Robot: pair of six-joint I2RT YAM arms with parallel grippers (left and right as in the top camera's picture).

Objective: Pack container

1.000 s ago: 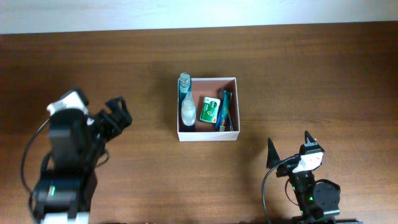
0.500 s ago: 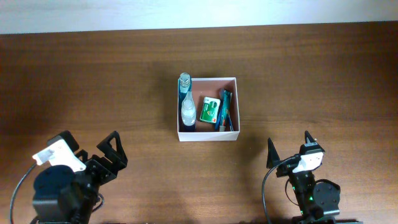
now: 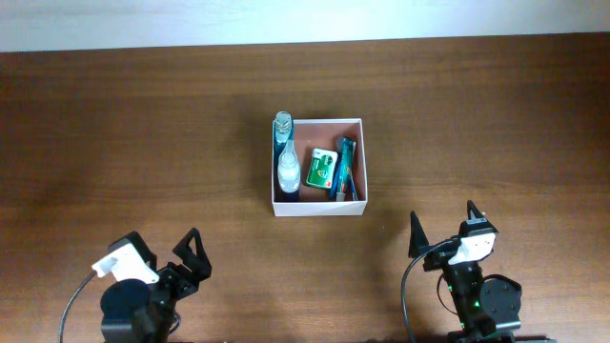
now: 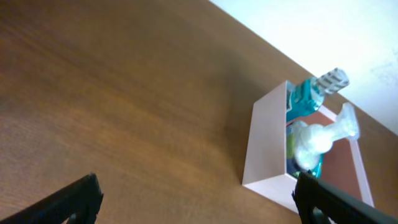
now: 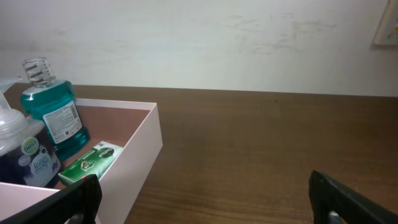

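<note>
The container (image 3: 318, 210), a shallow white-walled box with a pinkish-brown inside, sits mid-table. It holds a blue mouthwash bottle (image 3: 283, 131), a clear pump bottle (image 3: 288, 171), a green packet (image 3: 321, 169) and a dark blue tube (image 3: 342, 169). My left gripper (image 3: 191, 255) is open and empty at the near left, well away from the box. My right gripper (image 3: 443, 227) is open and empty at the near right. The left wrist view shows the box (image 4: 266, 146) and mouthwash bottle (image 4: 310, 94). The right wrist view shows the box (image 5: 140, 152), mouthwash (image 5: 51, 118) and green packet (image 5: 91, 162).
Brown wooden table (image 3: 143, 124) all around the box. A white wall (image 5: 217, 37) runs along the table's far edge. Nothing else lies on the table.
My left arm has pulled back toward the near edge and a little right, away from the box. The right arm and the box contents have not moved.
</note>
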